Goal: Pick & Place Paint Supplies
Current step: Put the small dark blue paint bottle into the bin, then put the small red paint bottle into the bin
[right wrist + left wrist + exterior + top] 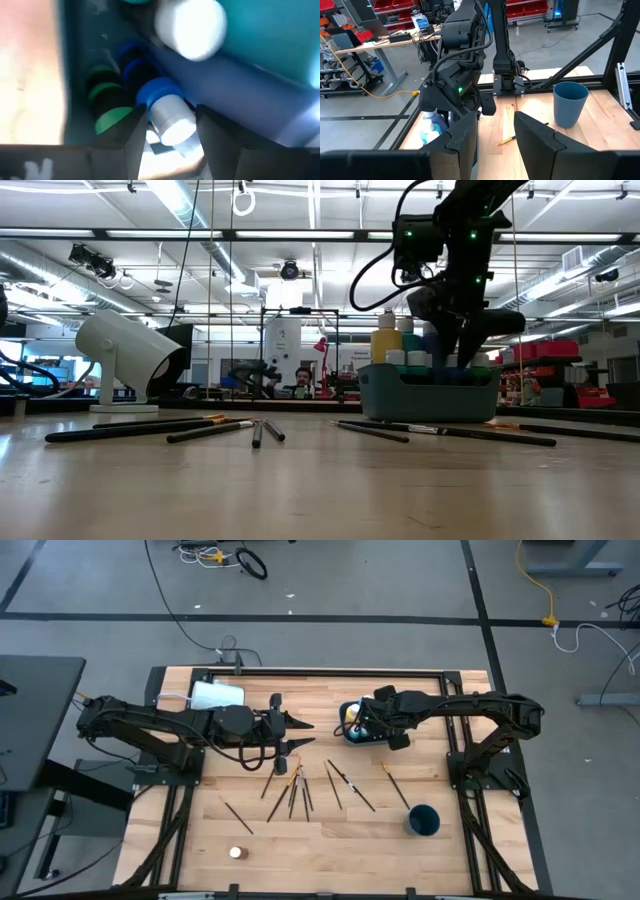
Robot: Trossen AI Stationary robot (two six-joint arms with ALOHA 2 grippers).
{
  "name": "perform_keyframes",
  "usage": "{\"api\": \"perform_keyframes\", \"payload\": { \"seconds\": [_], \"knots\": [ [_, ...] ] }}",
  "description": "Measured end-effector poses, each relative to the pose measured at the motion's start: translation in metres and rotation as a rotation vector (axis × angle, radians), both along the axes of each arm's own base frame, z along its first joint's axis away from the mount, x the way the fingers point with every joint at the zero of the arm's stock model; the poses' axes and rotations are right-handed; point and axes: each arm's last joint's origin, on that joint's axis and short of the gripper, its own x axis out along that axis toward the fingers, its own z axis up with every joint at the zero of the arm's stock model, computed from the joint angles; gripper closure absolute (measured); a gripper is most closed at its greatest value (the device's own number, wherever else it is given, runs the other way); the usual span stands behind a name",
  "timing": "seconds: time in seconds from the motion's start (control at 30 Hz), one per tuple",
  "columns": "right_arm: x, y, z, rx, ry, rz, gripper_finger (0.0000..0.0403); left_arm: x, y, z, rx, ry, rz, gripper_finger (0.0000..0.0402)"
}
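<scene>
A dark teal caddy [352, 723] [430, 392] stands at the table's far middle, holding a tall yellow bottle [385, 340] and several small paint bottles with pale caps. My right gripper [364, 726] [462, 350] [171, 112] reaches down into it and is shut on a small blue paint bottle [167, 112]. Green bottles [107, 107] stand beside that one. Several thin dark brushes [292, 788] [215, 425] lie flat on the table in front of the caddy. My left gripper [292, 732] [496, 117] hovers open just left of the caddy, holding nothing. My right gripper pinches the small blue bottle at its pale cap end [172, 122], one finger [136, 135] on each side. The fingers come from above, pointing down into the caddy. The bottle sits among the other bottles inside the caddy; whether its base rests on the bottom is hidden.
A blue cup [422, 820] [569, 102] stands near the right front of the table. One small bottle [236, 852] stands alone near the left front. A large white lamp stands at the far left. One more brush [395, 783] lies toward the blue cup.
</scene>
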Motion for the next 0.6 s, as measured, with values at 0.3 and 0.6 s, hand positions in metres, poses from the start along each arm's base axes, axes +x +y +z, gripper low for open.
{"api": "perform_keyframes", "payload": {
  "seconds": [0.3,0.6],
  "knots": [
    [0.003,0.011,0.001,-0.098,0.03,0.03,0.0194,-0.001,0.0,-0.003,0.002,0.027,0.0,0.0261],
    [0.004,0.031,0.002,-0.169,0.069,0.086,0.0205,-0.001,0.0,-0.005,0.003,0.052,0.001,0.0261]
  ]
}}
